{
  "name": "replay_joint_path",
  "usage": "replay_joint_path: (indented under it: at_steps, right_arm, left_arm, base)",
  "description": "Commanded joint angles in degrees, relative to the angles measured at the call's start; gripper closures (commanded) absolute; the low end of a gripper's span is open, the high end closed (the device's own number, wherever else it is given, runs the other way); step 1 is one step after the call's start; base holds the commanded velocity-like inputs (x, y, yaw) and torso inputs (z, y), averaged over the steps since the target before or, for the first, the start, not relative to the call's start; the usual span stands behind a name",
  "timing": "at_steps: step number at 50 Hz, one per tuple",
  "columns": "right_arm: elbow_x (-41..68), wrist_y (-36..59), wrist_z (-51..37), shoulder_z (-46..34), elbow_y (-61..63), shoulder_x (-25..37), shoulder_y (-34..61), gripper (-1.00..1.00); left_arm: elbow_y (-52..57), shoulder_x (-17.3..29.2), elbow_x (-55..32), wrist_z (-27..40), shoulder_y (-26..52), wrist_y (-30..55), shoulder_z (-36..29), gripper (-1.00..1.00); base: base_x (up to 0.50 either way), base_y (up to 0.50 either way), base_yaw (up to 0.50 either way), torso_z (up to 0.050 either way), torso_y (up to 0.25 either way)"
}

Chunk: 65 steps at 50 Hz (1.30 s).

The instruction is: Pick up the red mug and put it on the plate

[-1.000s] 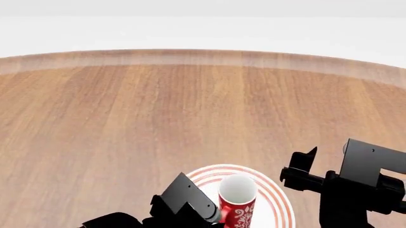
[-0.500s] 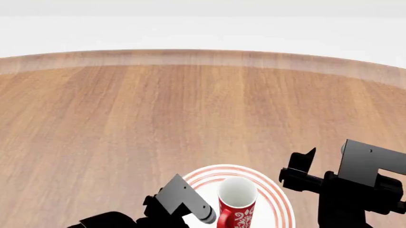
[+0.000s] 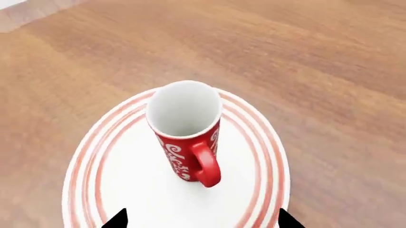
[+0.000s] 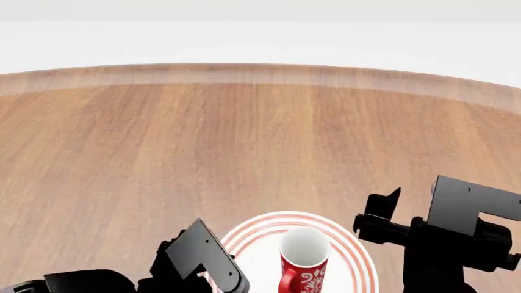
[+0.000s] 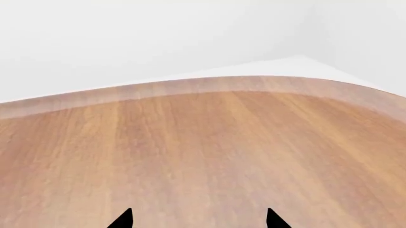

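Claw (image 3: 199, 221) spread, clear of red mug (image 3: 185, 130).

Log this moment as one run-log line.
mug: upright on plate | left gripper: open, clear of mug | right gripper: open, over bare table

A smooth, glazed-looking red mug (image 3: 186, 134) with a plain white interior stands on a white plate (image 3: 133, 187) of the same ceramic look, its red rim rings crisp. The table (image 4: 244, 140) beneath shows warm wood grain with a soft satin sheen. The left gripper (image 4: 213, 264) and right gripper (image 4: 382, 217) appear as matt black hard-edged casings.
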State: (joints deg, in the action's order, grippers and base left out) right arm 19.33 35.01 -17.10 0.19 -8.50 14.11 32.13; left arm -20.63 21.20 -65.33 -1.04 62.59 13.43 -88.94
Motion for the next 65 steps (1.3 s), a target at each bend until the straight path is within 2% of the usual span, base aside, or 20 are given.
replay_joint_path:
  at_steps: [1,5,10,21,23,25,26,27,28,31,33,46,61,63,65]
  right_arm:
    - [0.2,0.0,0.1,-0.6,0.6,0.1,0.0,-1.00]
    - [0.2,-0.4,0.9,-1.4,1.5,0.2,-0.3,-1.00]
    - [0.2,-0.5,0.8,-1.7,1.6,0.2,-0.2,-1.00]
    - [0.2,-3.1,2.6,-3.2,7.0,1.0,-2.5,-1.00]
    - [0.0,-4.7,3.4,-3.7,8.5,1.2,-3.2,-1.00]
    - [-0.4,-6.1,4.2,-4.6,9.7,1.6,-3.9,-1.00]
    - [-0.7,-6.6,4.3,-4.8,10.0,1.6,-4.1,-1.00]
    - [-1.1,-6.8,4.3,-5.3,10.4,1.8,-4.2,-1.00]
    - [-1.5,-7.1,4.2,-5.7,10.9,1.8,-4.4,-1.00]
    - [-2.5,-9.1,4.6,-6.6,12.0,2.2,-5.1,-1.00]
    - [-3.9,-11.1,4.6,-7.8,14.4,2.6,-6.2,-1.00]
    - [-8.6,-18.7,3.2,-10.4,22.6,3.6,-9.6,-1.00]
    - [-10.2,-19.1,1.7,-11.1,29.4,4.3,-10.6,-1.00]
    - [-17.8,-18.7,-1.7,-14.3,29.3,4.8,-10.4,-1.00]
    - [-16.1,-18.9,-0.4,-14.4,30.0,4.8,-10.6,-1.00]
  left_arm:
    - [11.0,8.0,1.9,5.5,-0.1,-5.1,2.6,-1.00]
    - [14.3,10.5,0.4,6.4,-0.2,-7.0,4.7,-1.00]
    - [16.7,12.9,0.3,10.6,-0.5,-10.9,8.0,-1.00]
    - [19.6,13.9,-2.2,21.2,-1.4,-15.5,14.0,-1.00]
    - [19.3,13.4,0.3,28.9,-1.8,-16.9,15.2,-1.00]
    - [19.2,13.3,0.5,29.9,-2.2,-18.0,15.8,-1.00]
    - [18.7,13.1,2.2,33.0,-2.6,-19.3,16.5,-1.00]
    - [18.7,13.1,-0.2,32.1,-2.8,-19.1,17.2,-1.00]
    - [18.4,12.9,2.5,35.1,-3.0,-20.2,17.4,-1.00]
    - [18.3,12.8,2.7,36.0,-3.2,-20.5,17.7,-1.00]
    - [18.5,12.9,6.5,40.0,-4.1,-22.8,18.2,-1.00]
    - [17.3,12.7,10.6,42.2,-6.4,-26.4,18.7,-1.00]
    - [21.6,14.9,12.4,43.1,-7.7,-28.2,18.9,-1.00]
    - [21.4,14.8,12.8,43.2,-7.8,-28.3,18.9,-1.00]
    - [21.1,14.7,12.8,43.0,-7.8,-28.4,18.9,-1.00]
  base:
    - [0.00,0.00,0.00,0.000,0.000]
    - [0.00,0.00,0.00,0.000,0.000]
    - [0.00,0.00,0.00,0.000,0.000]
    - [0.00,0.00,0.00,0.000,0.000]
    - [0.00,0.00,0.00,0.000,0.000]
    - [0.00,0.00,0.00,0.000,0.000]
    - [0.00,0.00,0.00,0.000,0.000]
    - [0.00,0.00,0.00,0.000,0.000]
    - [0.00,0.00,0.00,0.000,0.000]
    - [0.00,0.00,0.00,0.000,0.000]
    - [0.00,0.00,0.00,0.000,0.000]
    - [0.00,0.00,0.00,0.000,0.000]
    - [0.00,0.00,0.00,0.000,0.000]
    - [0.00,0.00,0.00,0.000,0.000]
    - [0.00,0.00,0.00,0.000,0.000]
